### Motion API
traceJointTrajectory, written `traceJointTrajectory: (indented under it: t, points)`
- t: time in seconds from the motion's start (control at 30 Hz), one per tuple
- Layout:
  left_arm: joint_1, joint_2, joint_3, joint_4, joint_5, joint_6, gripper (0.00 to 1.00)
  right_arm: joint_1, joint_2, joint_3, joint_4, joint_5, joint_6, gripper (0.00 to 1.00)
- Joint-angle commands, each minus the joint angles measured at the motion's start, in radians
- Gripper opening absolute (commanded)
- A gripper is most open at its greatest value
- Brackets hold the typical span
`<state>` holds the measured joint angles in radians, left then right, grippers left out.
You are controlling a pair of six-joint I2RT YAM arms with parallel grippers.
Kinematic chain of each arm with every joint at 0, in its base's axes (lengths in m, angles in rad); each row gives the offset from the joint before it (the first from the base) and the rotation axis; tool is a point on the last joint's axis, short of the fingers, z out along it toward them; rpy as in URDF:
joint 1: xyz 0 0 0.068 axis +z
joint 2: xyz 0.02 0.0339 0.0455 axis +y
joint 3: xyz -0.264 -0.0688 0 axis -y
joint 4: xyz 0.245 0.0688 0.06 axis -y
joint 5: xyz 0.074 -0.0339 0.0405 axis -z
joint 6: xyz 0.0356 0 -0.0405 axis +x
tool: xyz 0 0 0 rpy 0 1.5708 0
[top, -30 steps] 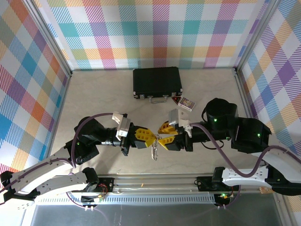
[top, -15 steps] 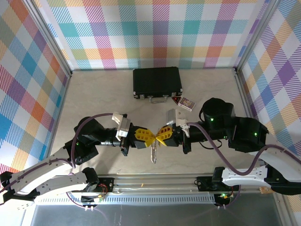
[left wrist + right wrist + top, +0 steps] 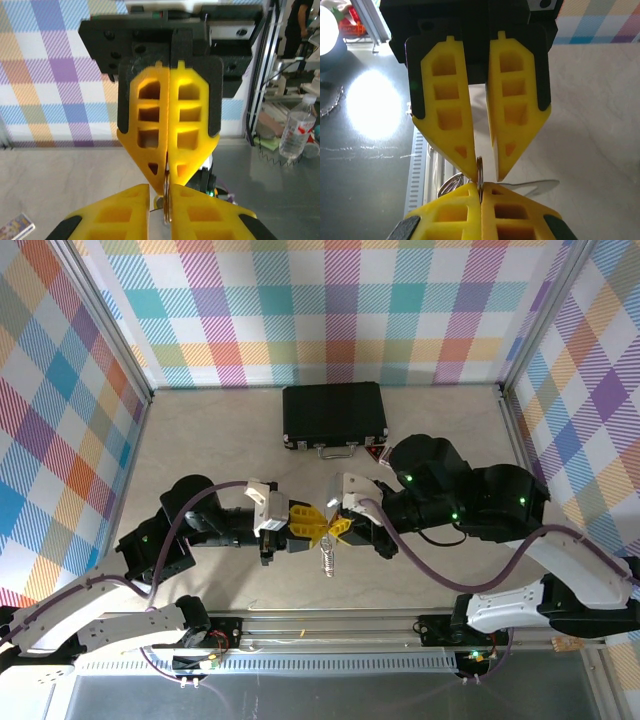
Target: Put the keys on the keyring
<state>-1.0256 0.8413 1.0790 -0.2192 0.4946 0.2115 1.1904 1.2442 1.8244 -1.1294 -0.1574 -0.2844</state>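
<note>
The keyring stands edge-on between the two yellow grippers, which meet tip to tip above the table's near middle. My right gripper is shut on the keyring. My left gripper has a narrow gap between its fingers; the ring leans against one finger without being clamped. From above, the left gripper and right gripper touch noses, and the keys dangle below them. A silver key blade and a second loop show behind the right fingers.
A black case lies at the back of the table. A small printed box peeks out beside the right arm's elbow. The metal rail runs along the near edge, just below the hanging keys.
The right gripper closed on the ring and stayed tip to tip with the left gripper. The left gripper's fingers have parted slightly. Both arms shifted, the right elbow swinging left over the small box.
</note>
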Motion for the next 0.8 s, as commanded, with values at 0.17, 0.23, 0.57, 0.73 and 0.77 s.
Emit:
traceJointTrajectory:
  t: [0.17, 0.23, 0.57, 0.73, 0.77]
  points:
    - [-0.007, 0.016, 0.031, -0.067, -0.014, 0.057, 0.08, 0.004, 0.016, 0.037, -0.039, -0.031, -0.036, 0.0]
    - [-0.008, 0.016, 0.032, -0.078, -0.01, 0.058, 0.02, 0.005, 0.023, 0.039, -0.044, -0.036, -0.034, 0.0]
    - [-0.008, -0.04, -0.033, 0.145, 0.058, -0.055, 0.0, 0.005, -0.064, -0.063, 0.076, -0.065, 0.025, 0.18]
    - [-0.008, -0.048, -0.067, 0.267, 0.101, -0.129, 0.0, 0.005, -0.085, -0.088, 0.112, -0.075, 0.04, 0.16]
    - [-0.009, -0.047, -0.071, 0.281, 0.105, -0.137, 0.0, 0.005, -0.089, -0.094, 0.121, -0.077, 0.042, 0.13]
